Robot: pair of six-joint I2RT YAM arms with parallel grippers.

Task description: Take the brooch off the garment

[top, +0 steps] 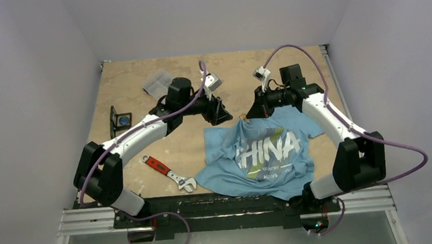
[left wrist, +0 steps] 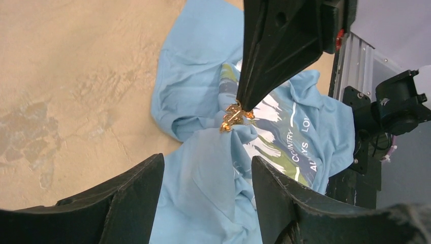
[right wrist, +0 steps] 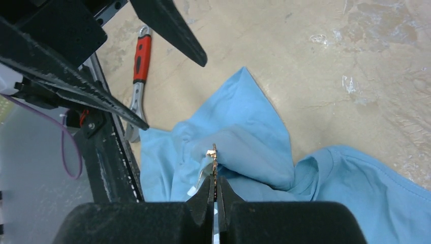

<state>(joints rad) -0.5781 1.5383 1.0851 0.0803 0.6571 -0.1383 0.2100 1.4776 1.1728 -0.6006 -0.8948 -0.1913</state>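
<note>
The light blue T-shirt [top: 263,153] with white "CHINA" lettering lies crumpled on the table near the front edge. A small gold brooch [left wrist: 233,116] sits on a raised fold of its cloth; it also shows in the top view [top: 245,118] and the right wrist view [right wrist: 213,157]. My right gripper [right wrist: 214,179] is shut on the brooch, pulling the cloth up into a peak; it also shows in the top view [top: 250,116]. My left gripper [left wrist: 207,175] is open and empty, its fingers [left wrist: 129,195] apart above the shirt [left wrist: 213,193], just left of the brooch.
A red-handled adjustable wrench [top: 168,173] lies left of the shirt; it shows in the right wrist view too [right wrist: 140,66]. A small black stand with a blue disc [top: 121,120] and a clear plastic bag [top: 158,83] sit at the back left.
</note>
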